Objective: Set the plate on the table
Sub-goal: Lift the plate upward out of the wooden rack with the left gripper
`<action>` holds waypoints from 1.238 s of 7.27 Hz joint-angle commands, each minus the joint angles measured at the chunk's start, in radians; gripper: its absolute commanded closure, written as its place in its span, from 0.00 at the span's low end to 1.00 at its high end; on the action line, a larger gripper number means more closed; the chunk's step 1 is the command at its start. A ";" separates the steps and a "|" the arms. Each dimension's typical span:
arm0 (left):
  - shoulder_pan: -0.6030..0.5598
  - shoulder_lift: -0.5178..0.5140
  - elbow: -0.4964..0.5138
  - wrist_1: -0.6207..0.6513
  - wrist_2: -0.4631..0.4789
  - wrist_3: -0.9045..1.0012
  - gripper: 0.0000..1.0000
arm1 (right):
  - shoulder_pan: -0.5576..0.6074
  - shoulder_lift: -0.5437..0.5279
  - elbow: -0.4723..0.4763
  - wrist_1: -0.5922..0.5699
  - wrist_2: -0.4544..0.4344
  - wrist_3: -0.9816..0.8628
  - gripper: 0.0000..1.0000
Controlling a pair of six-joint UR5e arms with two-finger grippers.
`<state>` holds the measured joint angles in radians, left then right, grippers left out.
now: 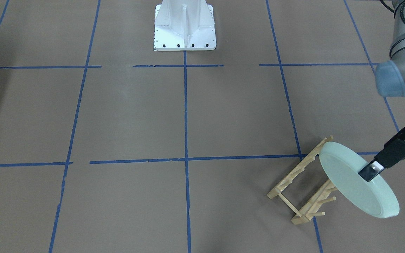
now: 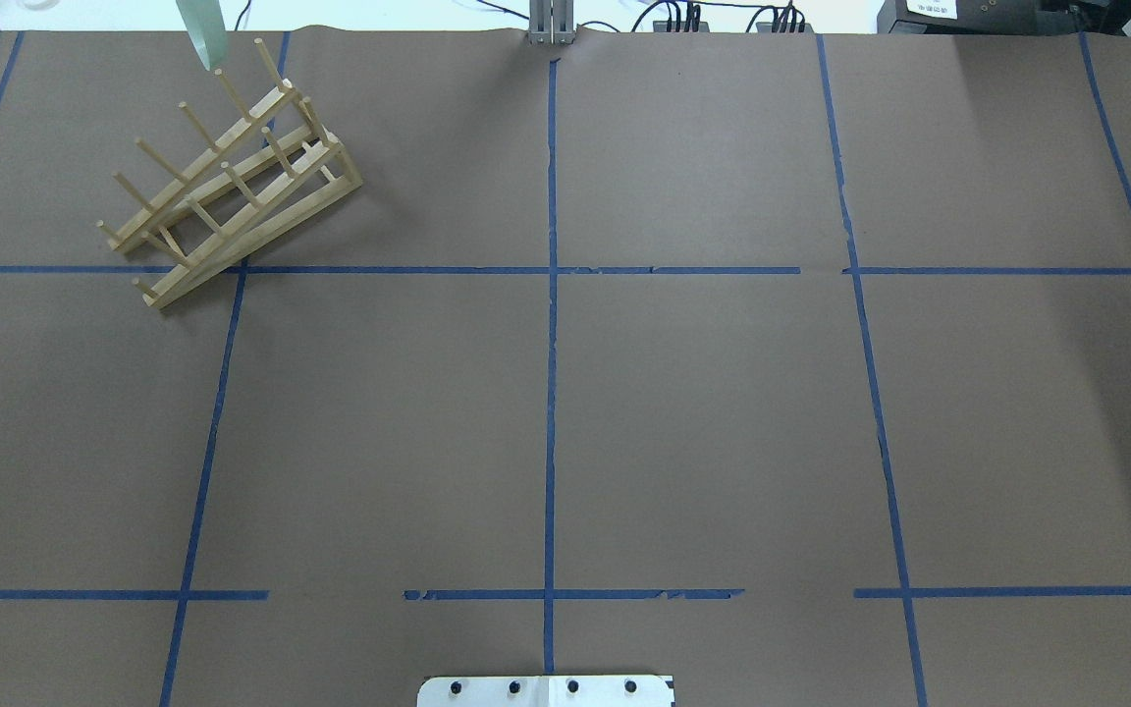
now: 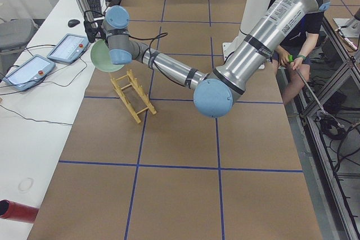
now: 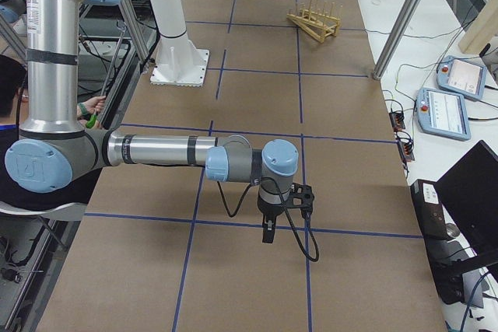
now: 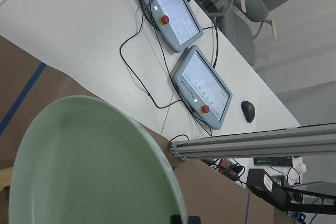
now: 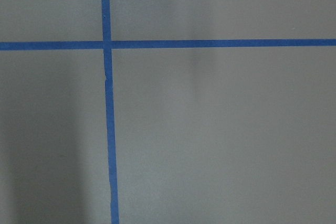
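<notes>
- Your left claw (image 1: 372, 172) is clamped on the rim of the mint-green plate (image 1: 355, 186). One dark finger (image 1: 370, 172) lies across the plate's face in the front-facing view.
- The plate hangs in the air, steeply tilted. It sits above the far-left end of the worktop (image 1: 135, 116), and no part of it touches the paper.
- The pegged wooden rack (image 1: 302, 181) stands on the worktop just beside and below the plate. In the right side view the plate is above the peg tips and apart from them.
- In the overhead view only a sliver of the plate's lower edge shows at the top border, near the rack's tallest pegs.
- Your right claw (image 4: 267, 234) points down over a crossing of blue tape lines (image 6: 106, 44) at the other end. It is released, not clenched.
</notes>
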<state>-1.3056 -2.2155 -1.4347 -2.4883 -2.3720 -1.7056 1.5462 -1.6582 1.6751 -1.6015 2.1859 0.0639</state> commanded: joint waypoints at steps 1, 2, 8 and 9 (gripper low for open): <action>-0.017 -0.001 -0.216 0.263 -0.075 0.014 1.00 | 0.000 0.000 0.000 0.000 0.002 -0.001 0.00; -0.017 -0.003 -0.289 0.370 -0.073 0.064 1.00 | 0.000 0.000 0.000 0.000 0.000 -0.001 0.00; 0.262 -0.081 -0.469 0.990 0.169 0.513 1.00 | 0.000 0.000 0.000 0.000 0.000 0.001 0.00; 0.349 -0.096 -0.498 1.107 0.283 0.584 1.00 | 0.000 0.000 0.000 0.000 0.000 -0.001 0.00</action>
<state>-1.0503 -2.2915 -1.8967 -1.5303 -2.2038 -1.2219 1.5463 -1.6582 1.6752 -1.6014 2.1859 0.0635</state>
